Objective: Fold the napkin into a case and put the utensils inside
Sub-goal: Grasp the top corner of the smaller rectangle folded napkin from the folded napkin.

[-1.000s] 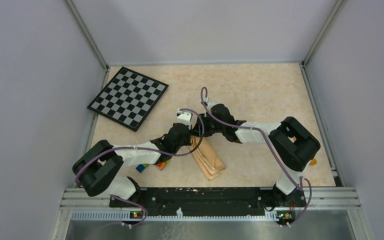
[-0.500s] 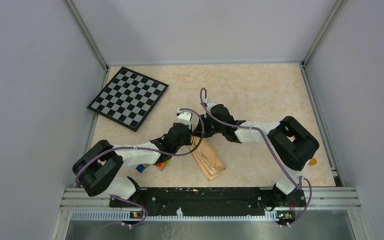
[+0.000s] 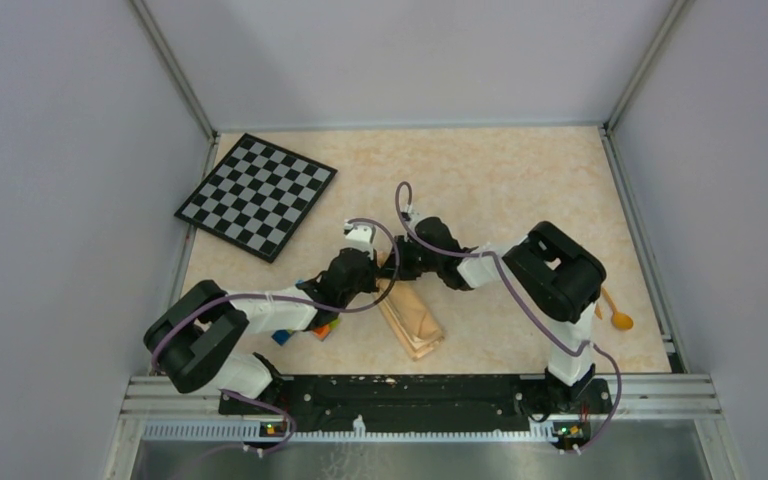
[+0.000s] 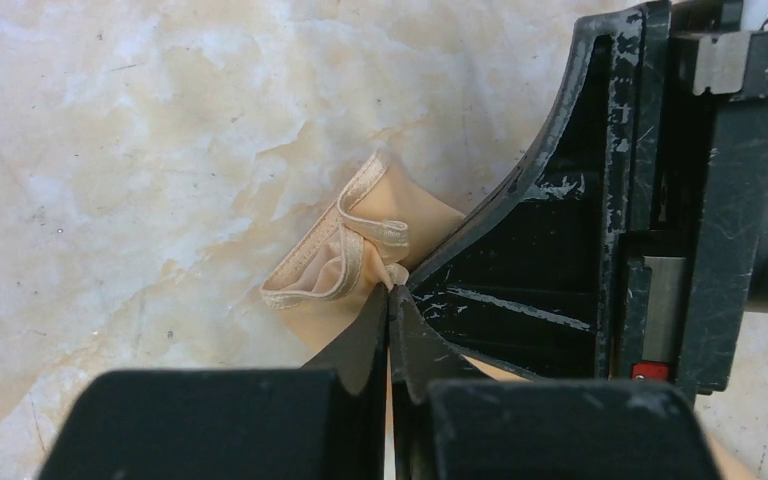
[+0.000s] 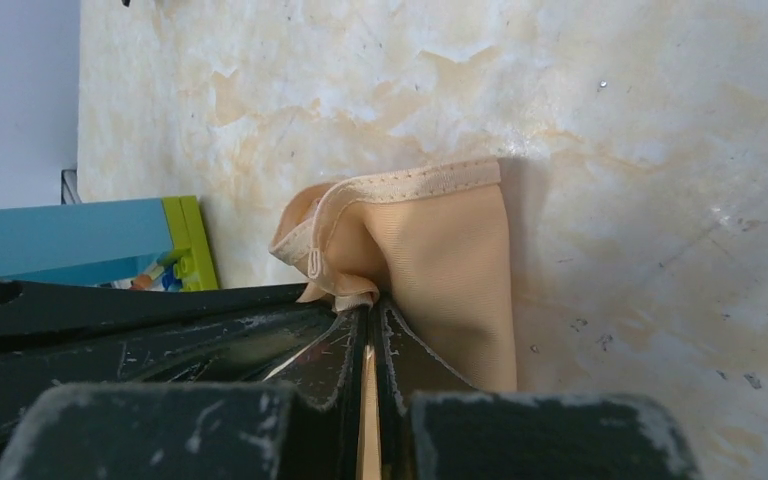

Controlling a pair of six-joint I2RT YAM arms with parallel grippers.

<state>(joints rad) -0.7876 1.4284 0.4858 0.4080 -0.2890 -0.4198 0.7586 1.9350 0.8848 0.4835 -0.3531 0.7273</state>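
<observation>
The left pincer (image 4: 390, 296) and right pincer (image 5: 369, 306) each pinched the far end of the napkin (image 3: 416, 322); the spoon (image 3: 620, 320) lay well apart, nearer the right arm.

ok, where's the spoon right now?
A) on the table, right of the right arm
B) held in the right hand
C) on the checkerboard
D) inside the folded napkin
A: the spoon lies loose on the table near its right edge, well apart from the napkin, whose far end the left hand and right hand both pinch shut.
</observation>
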